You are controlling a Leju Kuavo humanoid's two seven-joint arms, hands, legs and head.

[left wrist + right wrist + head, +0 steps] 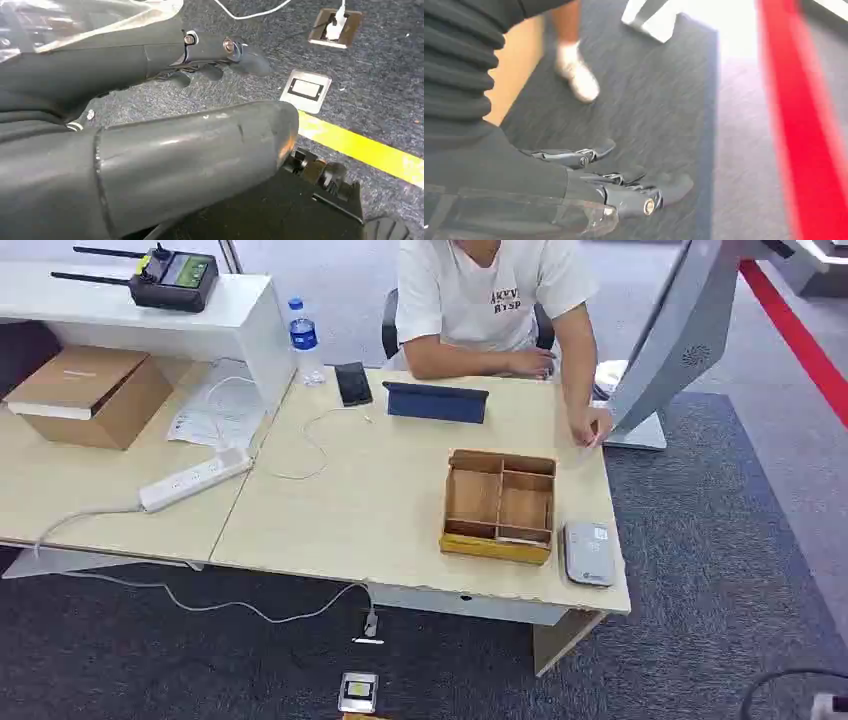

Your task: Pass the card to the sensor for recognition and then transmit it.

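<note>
A grey card sensor (587, 553) lies flat on the near right corner of the light wooden table (380, 500). Just left of it stands a wooden box (499, 505) with several compartments; I cannot make out a card in it. A person in a white shirt (480, 290) sits behind the table, one hand (597, 426) resting at its far right edge. My left hand (200, 145) hangs over dark carpet, fingers apart, holding nothing. In the right wrist view my right hand (614, 185) also hangs over carpet, its fingers stretched out and empty.
On the table's far side are a blue tablet (436, 402), a black phone (352, 383) and a water bottle (304, 340). A power strip (195, 480) and cardboard box (90, 395) sit left. A grey kiosk stand (680, 340) rises at the right. A floor socket (358, 692) lies below.
</note>
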